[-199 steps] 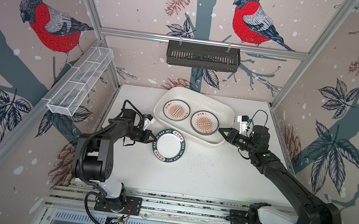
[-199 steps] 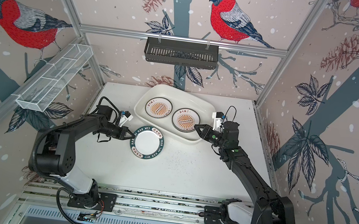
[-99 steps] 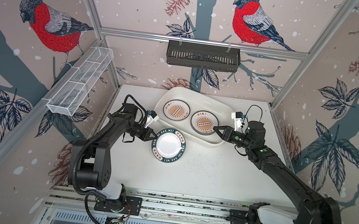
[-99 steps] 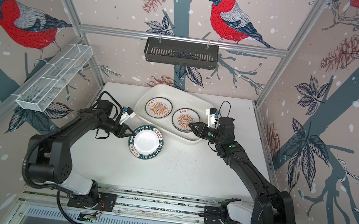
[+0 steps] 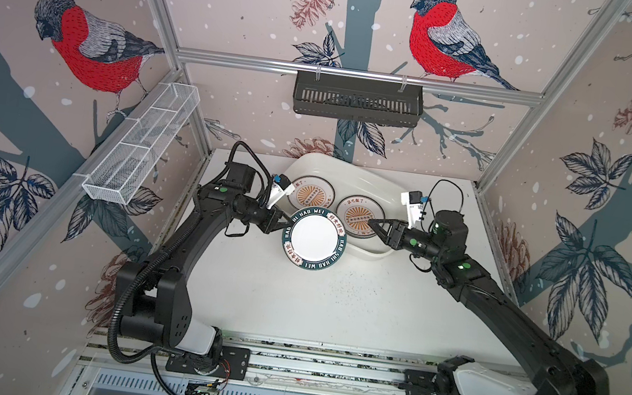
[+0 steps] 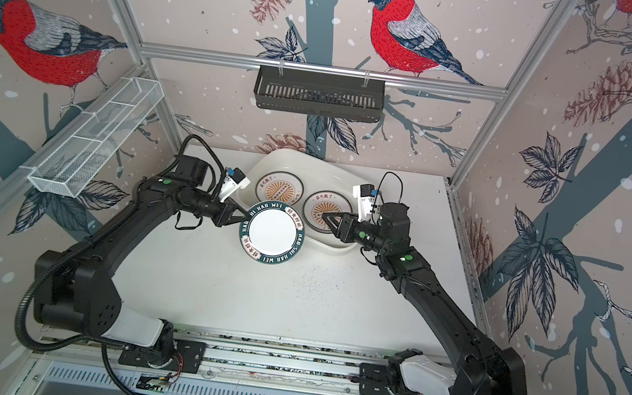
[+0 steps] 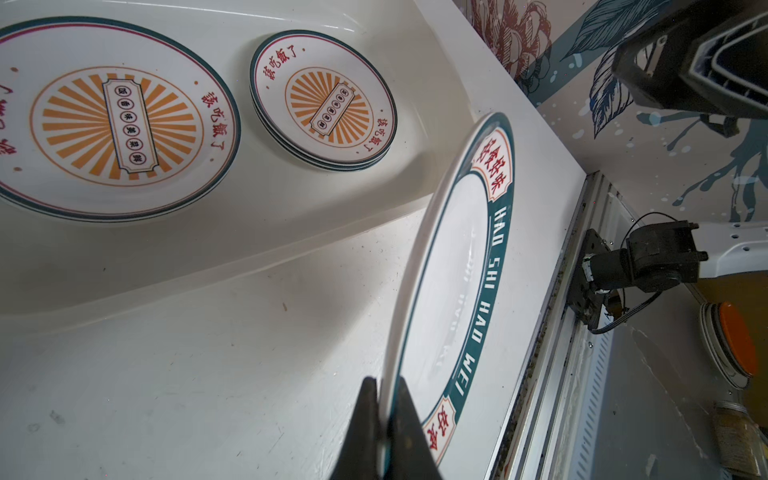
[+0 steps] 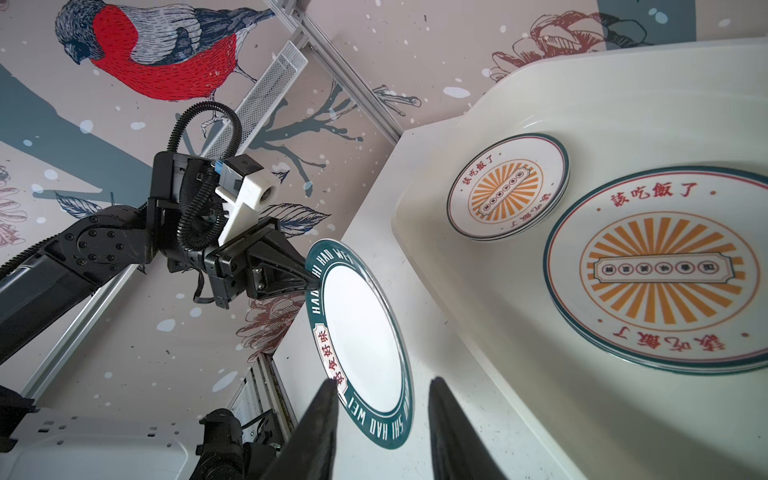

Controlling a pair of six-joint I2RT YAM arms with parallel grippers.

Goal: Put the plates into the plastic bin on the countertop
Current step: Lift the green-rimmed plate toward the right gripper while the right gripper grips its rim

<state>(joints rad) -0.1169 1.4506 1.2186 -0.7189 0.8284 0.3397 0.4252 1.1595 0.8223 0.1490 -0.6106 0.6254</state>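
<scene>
A white plate with a dark-green lettered rim [image 5: 314, 237] [image 6: 271, 232] hangs above the countertop [image 5: 333, 301], just in front of the plastic bin [image 5: 352, 168] [image 6: 311, 162]. My left gripper [image 5: 286, 221] [image 7: 385, 382] is shut on its left rim. Two stacks of orange-sunburst plates [image 5: 310, 195] [image 5: 359, 218] lie in the bin. My right gripper [image 5: 376, 228] [image 8: 383, 382] hovers open over the right stack, a short way right of the held plate [image 8: 361, 332], holding nothing.
A black slatted basket [image 5: 357, 99] hangs on the back rail. A white wire-mesh basket [image 5: 140, 148] hangs on the left wall. Aluminium rails [image 5: 324, 365] carrying both arm bases edge the front. The bin's near wall [image 7: 208, 257] rises beside the held plate.
The left gripper has carried the green-rimmed plate right and back, up to the bin's front wall. The right gripper has moved left over the right stack, its jaws a little wider.
</scene>
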